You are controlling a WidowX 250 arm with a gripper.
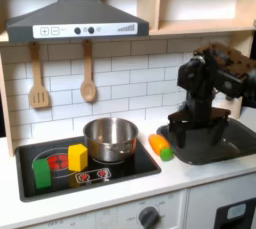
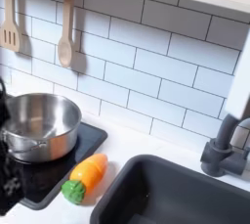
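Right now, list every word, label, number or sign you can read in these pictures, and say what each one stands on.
Only two signs can be read.
Grey range hood: white control strip with dark knobs and '+' and '−' signs; other small marks too blurred to read.
Black stovetop: red and white markings at its front edge, too small to read.
Black gripper bears no visible lettering.
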